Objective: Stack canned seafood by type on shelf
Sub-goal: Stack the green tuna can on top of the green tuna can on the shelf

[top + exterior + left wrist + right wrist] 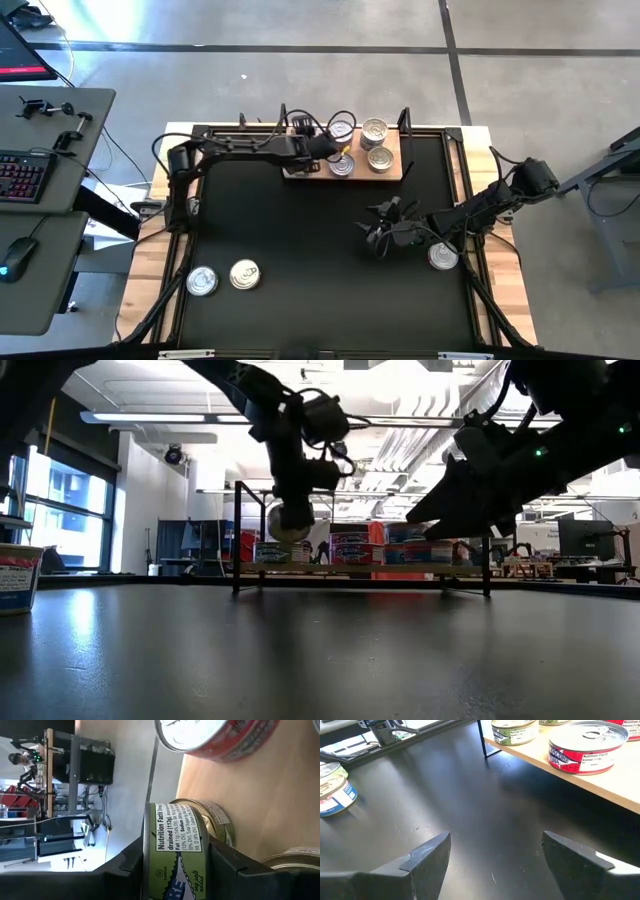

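Left gripper (pixel 322 146) pinching green-label tin (pixel 172 852) above shelf (pixel 393 172); lower squarely onto matching green tin (pixel 212 820), release only once seated.

A green-and-white labelled can (pixel 175 855) with blue lettering sits in the dark left claw (pixel 172 870). A red-sided tin (pixel 587 747) with a silver lid rests on the light-brown shelf (pixel 620 780). The worktop (pixel 300 230) is black.

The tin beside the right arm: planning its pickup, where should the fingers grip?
The tin lies flat, lid up. Likely best from above with the open right gripper, fingers on opposite points of its round side wall; the lid offers no hold.
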You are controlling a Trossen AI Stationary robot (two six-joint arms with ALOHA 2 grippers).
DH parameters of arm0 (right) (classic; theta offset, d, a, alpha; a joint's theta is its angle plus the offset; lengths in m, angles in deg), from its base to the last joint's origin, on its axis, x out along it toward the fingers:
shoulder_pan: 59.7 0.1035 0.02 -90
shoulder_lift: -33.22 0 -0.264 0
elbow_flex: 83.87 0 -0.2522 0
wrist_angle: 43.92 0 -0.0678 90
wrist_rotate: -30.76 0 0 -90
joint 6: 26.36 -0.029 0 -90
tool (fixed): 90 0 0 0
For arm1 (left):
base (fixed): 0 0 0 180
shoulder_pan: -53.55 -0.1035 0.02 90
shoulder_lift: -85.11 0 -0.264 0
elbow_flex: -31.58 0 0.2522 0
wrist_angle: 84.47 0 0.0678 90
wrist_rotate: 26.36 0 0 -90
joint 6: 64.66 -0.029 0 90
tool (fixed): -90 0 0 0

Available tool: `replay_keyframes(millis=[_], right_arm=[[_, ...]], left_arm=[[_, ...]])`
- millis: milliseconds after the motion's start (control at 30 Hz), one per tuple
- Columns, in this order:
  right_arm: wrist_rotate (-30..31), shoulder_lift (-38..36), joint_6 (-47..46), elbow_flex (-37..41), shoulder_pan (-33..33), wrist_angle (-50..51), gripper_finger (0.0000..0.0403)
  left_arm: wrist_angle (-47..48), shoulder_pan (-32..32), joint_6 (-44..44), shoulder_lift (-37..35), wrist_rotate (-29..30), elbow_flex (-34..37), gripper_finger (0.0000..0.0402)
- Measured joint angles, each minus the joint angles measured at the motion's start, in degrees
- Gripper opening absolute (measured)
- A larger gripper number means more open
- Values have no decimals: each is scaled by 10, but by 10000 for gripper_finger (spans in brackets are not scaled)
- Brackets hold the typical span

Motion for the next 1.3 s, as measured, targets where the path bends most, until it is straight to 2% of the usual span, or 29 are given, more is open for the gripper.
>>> replay_keyframes(millis=[233,533,700,1100,1300], right_arm=[[2,0,0,0,0,0,304],[2,0,0,0,0,1,304],[2,0,0,0,0,1,304],[2,0,0,0,0,1,304],[2,0,0,0,0,1,304]], left_arm=[[-6,-13,6,18,12,0,149],[-10,-25,33,19,-31,-1,195],[15,-25,51,19,-31,-1,217],[80,-21,81,19,-21,-2,224],[120,-21,100,19,-20,-34,224]])
